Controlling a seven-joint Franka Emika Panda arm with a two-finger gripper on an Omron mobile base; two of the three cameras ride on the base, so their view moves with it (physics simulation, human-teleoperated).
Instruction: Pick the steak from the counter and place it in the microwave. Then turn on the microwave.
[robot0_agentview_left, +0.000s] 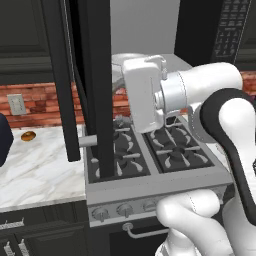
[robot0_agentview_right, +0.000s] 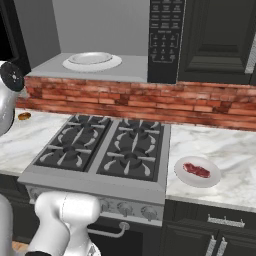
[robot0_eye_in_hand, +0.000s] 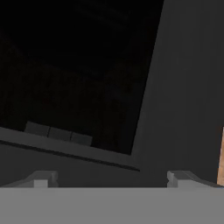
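The steak (robot0_agentview_right: 197, 170), a small dark-red slab, lies on a white plate (robot0_agentview_right: 210, 181) on the marble counter (robot0_agentview_right: 230, 150) to the right of the stove. The microwave (robot0_agentview_right: 167, 40) stands open above the stove; its grey inside holds a white round plate (robot0_agentview_right: 91, 61), and its dark door (robot0_agentview_left: 97, 75) swings out to the left. My gripper (robot0_eye_in_hand: 111, 179) is open and holds nothing. Its two tips stand wide apart, close in front of the door's dark glass. In the left base view my white hand (robot0_agentview_left: 142, 95) hovers over the stovetop beside the door, far from the steak.
The grey stovetop (robot0_agentview_right: 105, 147) with black grates lies below the microwave. A small orange-brown roundish item (robot0_agentview_right: 23, 116) sits on the left stretch of counter (robot0_agentview_left: 35, 165). A red brick wall (robot0_agentview_right: 150, 102) runs behind, and dark cabinets (robot0_agentview_right: 215, 40) flank the microwave.
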